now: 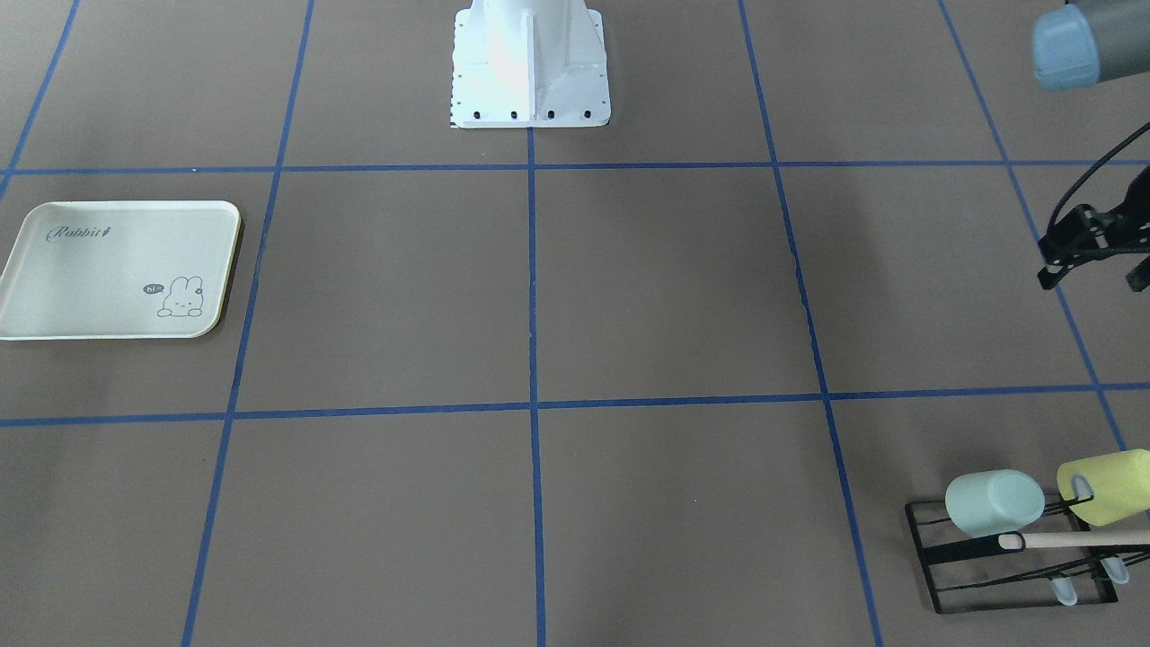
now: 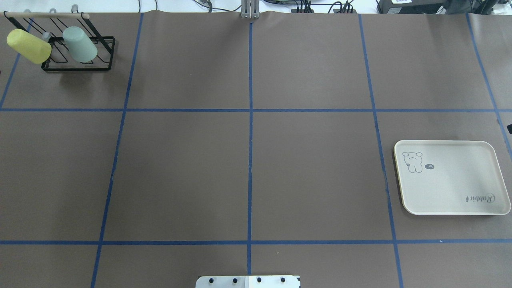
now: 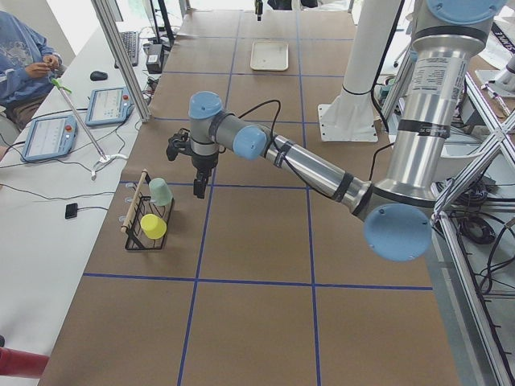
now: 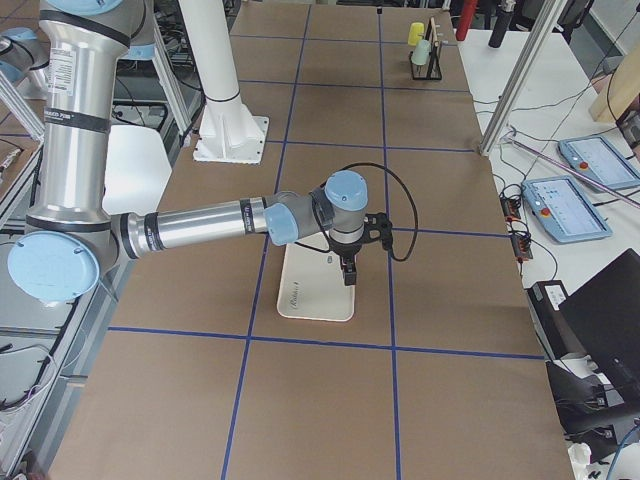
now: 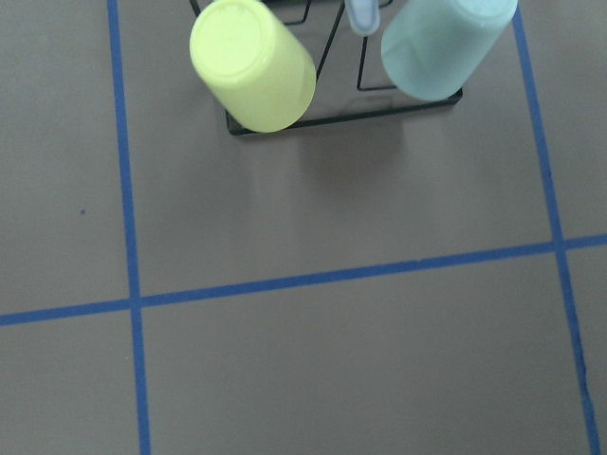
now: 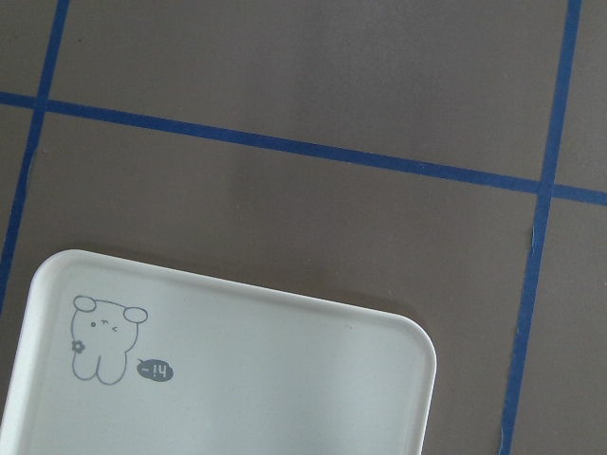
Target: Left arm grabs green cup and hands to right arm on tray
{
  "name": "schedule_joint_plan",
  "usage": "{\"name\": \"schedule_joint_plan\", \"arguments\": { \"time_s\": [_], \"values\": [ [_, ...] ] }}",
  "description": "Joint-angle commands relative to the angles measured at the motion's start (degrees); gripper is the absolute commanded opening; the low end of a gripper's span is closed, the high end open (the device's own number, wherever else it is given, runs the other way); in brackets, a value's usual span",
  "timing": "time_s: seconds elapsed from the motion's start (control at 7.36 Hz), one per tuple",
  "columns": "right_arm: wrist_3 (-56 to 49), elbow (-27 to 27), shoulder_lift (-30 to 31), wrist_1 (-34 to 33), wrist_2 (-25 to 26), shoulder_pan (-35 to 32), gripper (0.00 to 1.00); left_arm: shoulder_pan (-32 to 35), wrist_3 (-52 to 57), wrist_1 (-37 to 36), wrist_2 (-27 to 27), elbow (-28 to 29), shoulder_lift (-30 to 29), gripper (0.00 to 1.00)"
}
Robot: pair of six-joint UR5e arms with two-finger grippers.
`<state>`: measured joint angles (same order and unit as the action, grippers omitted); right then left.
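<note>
The pale mint-green cup [image 1: 993, 503] hangs mouth-down on a black wire rack [image 1: 1015, 575], next to a yellow-green cup [image 1: 1110, 485]. Both cups show at the top of the left wrist view, the green cup [image 5: 446, 47] on the right. My left gripper [image 1: 1094, 279] hovers above the table on the robot's side of the rack, open and empty, apart from the cups. The cream Rabbit tray [image 2: 452, 208] lies empty at the other end of the table. My right gripper [image 4: 347, 272] hangs over the tray's edge; it is open.
The rack [image 2: 78, 66] has a wooden bar [image 2: 44, 15] along its far side and stands in the far left corner. The robot's white base [image 1: 530, 72] stands at the middle of the near edge. Blue tape lines grid the brown table.
</note>
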<state>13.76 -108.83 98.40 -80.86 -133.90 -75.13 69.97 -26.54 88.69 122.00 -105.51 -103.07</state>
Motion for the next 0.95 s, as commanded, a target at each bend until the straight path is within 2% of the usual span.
{"name": "schedule_joint_plan", "arguments": {
  "time_s": [0.0,0.41,0.68,0.82],
  "values": [
    [-0.14,-0.06,-0.4,0.0,0.13,0.51,1.0,-3.26,-4.47,-0.1,-3.96,8.52,-9.73,1.0],
    [-0.32,-0.06,-0.66,0.0,-0.04,1.38,1.0,-3.26,-4.22,2.0,-3.78,24.95,-21.87,0.97],
    [-0.32,-0.06,-0.66,0.0,-0.04,1.39,1.0,-3.26,-3.96,8.22,-3.78,31.13,-21.91,0.97],
    [-0.14,-0.06,-0.75,0.0,-0.04,1.73,1.0,-3.26,-3.87,8.78,-3.78,33.86,-22.35,0.97]
  ]
}}
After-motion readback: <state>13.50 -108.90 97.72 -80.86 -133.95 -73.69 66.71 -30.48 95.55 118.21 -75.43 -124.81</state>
